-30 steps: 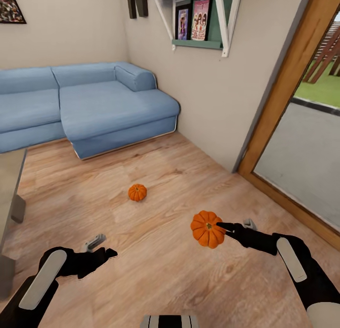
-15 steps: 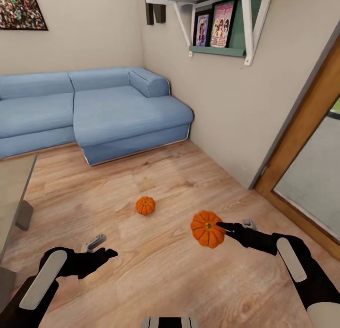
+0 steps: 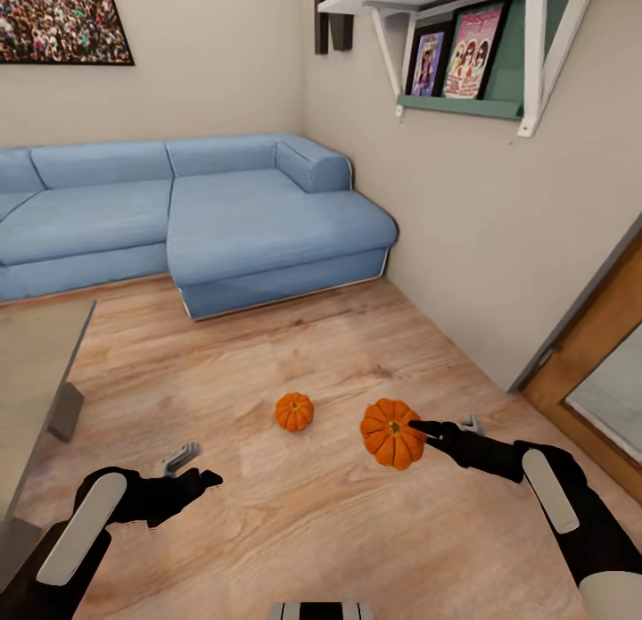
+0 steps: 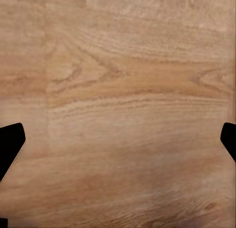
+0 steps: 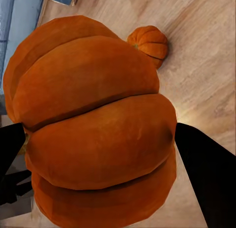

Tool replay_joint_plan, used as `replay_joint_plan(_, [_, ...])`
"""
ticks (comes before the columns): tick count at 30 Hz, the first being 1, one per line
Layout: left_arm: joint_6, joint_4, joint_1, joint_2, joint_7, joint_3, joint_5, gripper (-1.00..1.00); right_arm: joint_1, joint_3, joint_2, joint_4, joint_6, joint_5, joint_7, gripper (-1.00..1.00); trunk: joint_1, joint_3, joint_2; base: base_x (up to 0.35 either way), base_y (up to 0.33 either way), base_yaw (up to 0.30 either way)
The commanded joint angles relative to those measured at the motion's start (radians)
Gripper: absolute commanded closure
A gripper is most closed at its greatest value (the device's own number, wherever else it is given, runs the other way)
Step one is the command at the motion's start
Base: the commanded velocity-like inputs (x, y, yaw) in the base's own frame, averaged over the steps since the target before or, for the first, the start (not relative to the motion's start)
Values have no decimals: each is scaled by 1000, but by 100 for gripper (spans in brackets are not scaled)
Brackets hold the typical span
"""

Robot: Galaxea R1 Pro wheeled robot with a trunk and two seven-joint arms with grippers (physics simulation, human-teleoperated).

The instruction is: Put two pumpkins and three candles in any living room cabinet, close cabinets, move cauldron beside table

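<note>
My right gripper [image 3: 419, 431] is shut on an orange ribbed pumpkin [image 3: 390, 434], held above the wooden floor at the right. Close up in the right wrist view, that pumpkin [image 5: 96, 124] sits between the two dark fingers [image 5: 209, 174]. A second pumpkin [image 3: 294, 411] lies on the floor just left of the held one, and the right wrist view has it as a small pumpkin on the floor [image 5: 149, 42]. My left gripper [image 3: 192, 473] is open over bare floor at the lower left, its fingertips [image 4: 11, 146] far apart. The grey table [image 3: 31, 370] shows at the left edge.
A blue corner sofa [image 3: 196, 219] fills the back of the room. A wall shelf with framed pictures [image 3: 464, 58] hangs at the upper right. A wood-framed glass door [image 3: 606, 370] stands at the right. Wooden floor [image 3: 294, 522] spreads between my arms.
The whole view has swung left, shifting the sofa, shelf and floor pumpkin rightward in the picture. Both arms keep their pose and the right gripper still holds its pumpkin.
</note>
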Motion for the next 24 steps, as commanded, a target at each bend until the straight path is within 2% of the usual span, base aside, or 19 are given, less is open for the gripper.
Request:
replay_joint_plan(1, [0, -1, -1, 1, 10, -2, 10, -100, -1, -2, 0, 6, 8, -10, 7, 100, 0, 0, 0, 314, 0, 200])
replay_joint_plan(8, [0, -1, -1, 1, 10, -2, 10, -100, -1, -3, 0, 36, 8, -9, 11, 100, 0, 5, 0, 305, -6, 184])
replay_joint_plan(20, [0, -1, -1, 1, 10, -2, 10, -100, -1, -4, 0, 38, 8, -6, 9, 100, 0, 6, 0, 273, -115, 18])
replay_joint_plan(24, [0, -1, -1, 2, 10, -2, 10, -100, -1, -4, 0, 38, 8, -6, 8, 100, 0, 12, 0, 156, -40, 77])
